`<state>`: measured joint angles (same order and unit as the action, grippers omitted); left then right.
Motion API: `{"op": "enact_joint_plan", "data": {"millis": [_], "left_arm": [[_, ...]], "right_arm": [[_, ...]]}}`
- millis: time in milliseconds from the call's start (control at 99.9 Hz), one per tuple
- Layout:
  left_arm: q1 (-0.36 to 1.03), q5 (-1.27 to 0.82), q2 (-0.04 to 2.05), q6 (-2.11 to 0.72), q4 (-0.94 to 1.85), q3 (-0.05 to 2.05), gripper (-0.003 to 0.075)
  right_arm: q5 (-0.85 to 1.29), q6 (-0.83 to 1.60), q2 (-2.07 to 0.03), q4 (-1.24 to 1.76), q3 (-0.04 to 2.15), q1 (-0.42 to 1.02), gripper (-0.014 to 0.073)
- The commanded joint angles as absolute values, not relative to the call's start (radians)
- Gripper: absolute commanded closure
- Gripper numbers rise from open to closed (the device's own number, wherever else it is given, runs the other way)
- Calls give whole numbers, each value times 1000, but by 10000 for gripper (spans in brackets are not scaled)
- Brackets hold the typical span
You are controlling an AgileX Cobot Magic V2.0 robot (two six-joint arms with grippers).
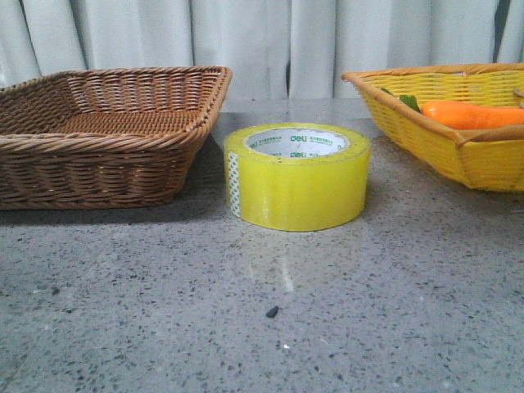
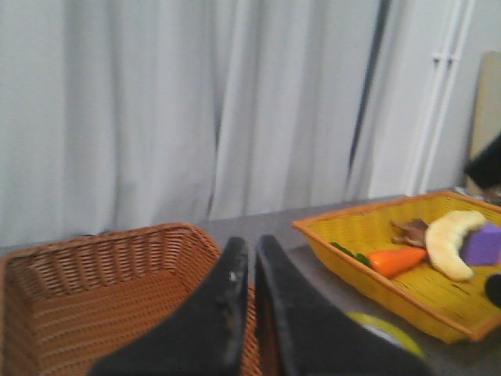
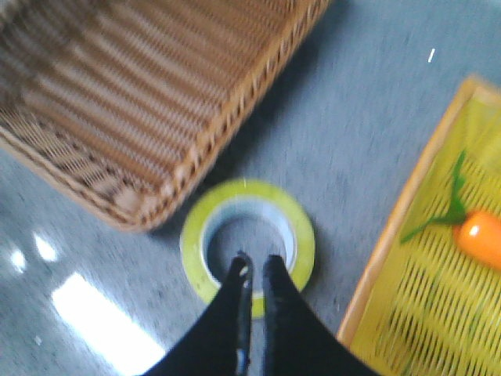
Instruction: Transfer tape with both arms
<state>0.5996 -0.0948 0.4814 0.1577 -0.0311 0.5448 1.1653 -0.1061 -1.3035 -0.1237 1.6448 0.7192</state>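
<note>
The yellow tape roll (image 1: 296, 176) lies flat on the grey table between two baskets, its white core with green lettering facing up. In the right wrist view the tape (image 3: 248, 239) lies below my right gripper (image 3: 256, 261), whose black fingers are nearly together with a thin gap, empty, above the roll's hole. My left gripper (image 2: 252, 247) is shut and empty, raised above the near rim of the brown basket; a yellow edge of the tape (image 2: 387, 329) shows beside its finger. Neither gripper shows in the front view.
A brown wicker basket (image 1: 98, 135) stands left of the tape, also shown in the left wrist view (image 2: 102, 290) and the right wrist view (image 3: 149, 102). A yellow basket (image 1: 458, 123) on the right holds an orange carrot (image 1: 471, 113), a banana (image 2: 450, 239) and a purple block (image 2: 484, 243).
</note>
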Motion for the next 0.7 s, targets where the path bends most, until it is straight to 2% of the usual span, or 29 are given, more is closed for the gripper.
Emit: {"op": "enact_joint_plan", "data": {"millis": [0,130,300,460,560,690], "left_arm": [[674,6,549,163,-45,579,738],[768,19,655,163,-76,604,675],[864,19,811,163,-74,680,482],[918,0,961,163,-74,780,350],[945,-71,1043,163,-74,857,314],[952,-256,1148,163,-70,989,309]], "right_arm": [[1049,-106,-1198,-151,1680,717,668],[1020,-106,-1100,-158,1668,717,668],[1022,-106,-991,-166,1615,717,668],[1022,-106,-903,-166,1539,717,668],[1026,-106,-861,-166,1496,717,668],[1035,-106,-823,-166,1450,717,668]]}}
